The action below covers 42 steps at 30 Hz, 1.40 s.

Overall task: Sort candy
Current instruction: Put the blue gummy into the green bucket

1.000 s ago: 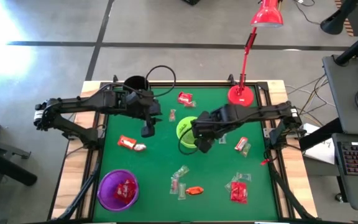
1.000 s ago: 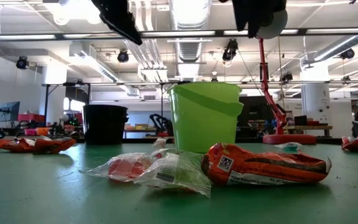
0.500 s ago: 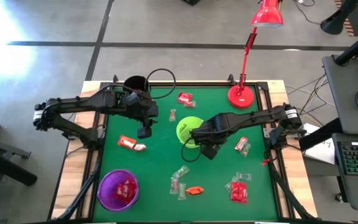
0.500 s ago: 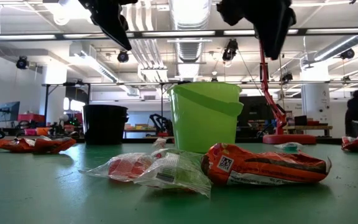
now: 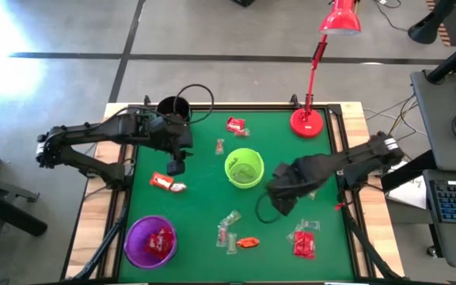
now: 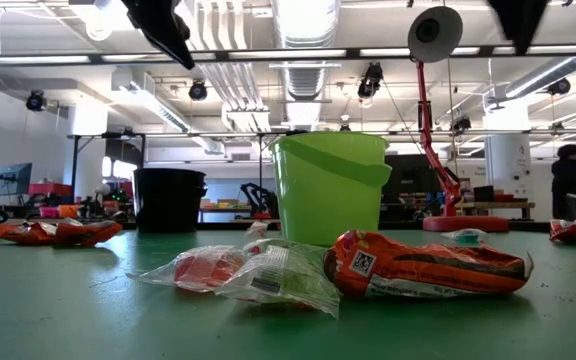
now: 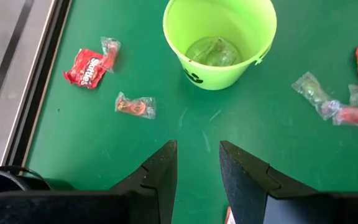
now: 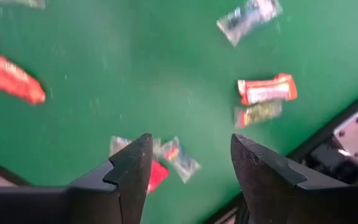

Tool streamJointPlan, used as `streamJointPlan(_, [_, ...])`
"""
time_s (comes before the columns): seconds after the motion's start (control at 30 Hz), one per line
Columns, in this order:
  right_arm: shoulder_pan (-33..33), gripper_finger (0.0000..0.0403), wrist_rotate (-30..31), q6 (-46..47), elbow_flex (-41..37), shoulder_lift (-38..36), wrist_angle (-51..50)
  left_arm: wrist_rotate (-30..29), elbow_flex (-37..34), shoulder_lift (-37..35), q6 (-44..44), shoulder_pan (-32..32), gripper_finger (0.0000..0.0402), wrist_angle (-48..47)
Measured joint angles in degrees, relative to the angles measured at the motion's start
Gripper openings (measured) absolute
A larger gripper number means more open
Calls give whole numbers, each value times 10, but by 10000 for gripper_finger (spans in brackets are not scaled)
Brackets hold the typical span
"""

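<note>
Wrapped candy lies scattered on the green table: a red one (image 5: 236, 125), a red-and-white one (image 5: 163, 182), clear ones (image 5: 228, 226), a red-orange one (image 5: 248, 242) and a red cluster (image 5: 303, 241). The green cup (image 5: 244, 168) stands mid-table with a clear candy (image 7: 213, 51) inside. My left gripper (image 5: 175, 167) hovers open to the cup's left, above the table. My right gripper (image 5: 282, 203) hovers open to the cup's near right, above clear and red candies (image 8: 166, 155).
The purple cup (image 5: 150, 240) at the near left holds a red candy. The black cup (image 5: 172, 107) stands at the far left corner, and a red lamp's base (image 5: 307, 121) at the far right. A cable loops by the black cup. Bare green surface lies between the cups.
My right gripper has swung away from above the green cup toward the table's near right, ending over the candies there. My left gripper has drifted a little toward the left edge. No candy on the table has visibly moved.
</note>
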Motion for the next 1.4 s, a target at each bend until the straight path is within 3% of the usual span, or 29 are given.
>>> streamJointPlan(0.27, [103,217,-5,34,-92,-72,9,0,0,-36,-10,0,103,-2])
streamJointPlan(0.5, [151,217,-6,23,-184,-94,72,0,0,-54,-35,0,103,-1])
streamJointPlan(0.8, [156,217,-89,-12,-302,-90,213,0,0,-58,-35,0,103,-6])
streamJointPlan(1.4, [158,217,-119,13,-423,-89,347,0,0,-55,-49,0,103,-9])
